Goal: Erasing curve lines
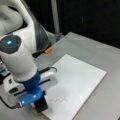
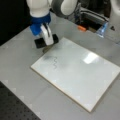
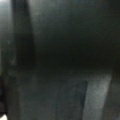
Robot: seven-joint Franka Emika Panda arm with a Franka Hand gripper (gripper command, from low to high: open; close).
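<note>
A grey table (image 2: 20, 65) carries a white board (image 2: 82, 75) and a small orange object (image 2: 81, 28).

board (image 2: 82, 72): smooth, glossy white face with a bright glare patch; pale wood-like edge
tabletop (image 2: 22, 82): matt grey, smooth
block (image 2: 40, 43), at the gripper (image 2: 47, 37): matt black
gripper: glossy white plastic shell, blue plastic collar
curve lines (image 1: 59, 100): thin dark ink

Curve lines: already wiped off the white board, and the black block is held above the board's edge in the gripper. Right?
Not quite. The curve lines are not wiped off: in both front views the wavy stroke is there on the white board. The rest holds: the black block is held above the board's edge in the gripper.
</note>
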